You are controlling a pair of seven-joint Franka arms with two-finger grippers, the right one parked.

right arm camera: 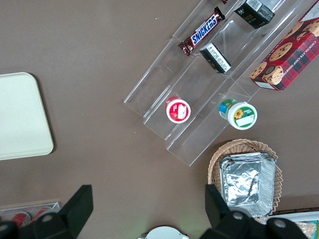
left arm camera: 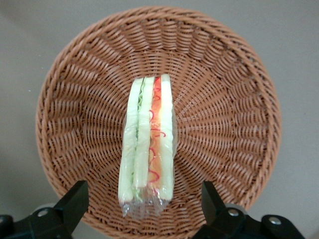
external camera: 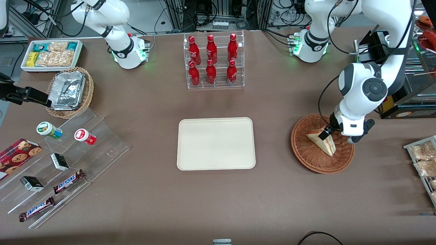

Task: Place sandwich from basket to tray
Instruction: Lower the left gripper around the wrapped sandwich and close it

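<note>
The sandwich (external camera: 326, 144) is a plastic-wrapped triangular wedge standing on edge in the round reddish-brown wicker basket (external camera: 301, 151) at the working arm's end of the table. In the left wrist view its cut edge (left arm camera: 148, 137) shows white bread with green and red-orange layers, in the middle of the basket (left arm camera: 224, 89). My left gripper (external camera: 324, 134) hangs just above the sandwich, open and empty (left arm camera: 144, 193), with both fingers higher than the wedge's wrapped end. The cream-white tray (external camera: 216, 143) lies flat at the table's middle, also in the right wrist view (right arm camera: 20, 117).
A clear rack of red bottles (external camera: 214, 61) stands farther from the front camera than the tray. A stepped acrylic shelf with snacks (external camera: 64, 163), a pale wicker basket of foil containers (external camera: 69, 92) and a white bin of packets (external camera: 51, 54) lie toward the parked arm's end. A packet rack (external camera: 424, 160) sits beside the basket.
</note>
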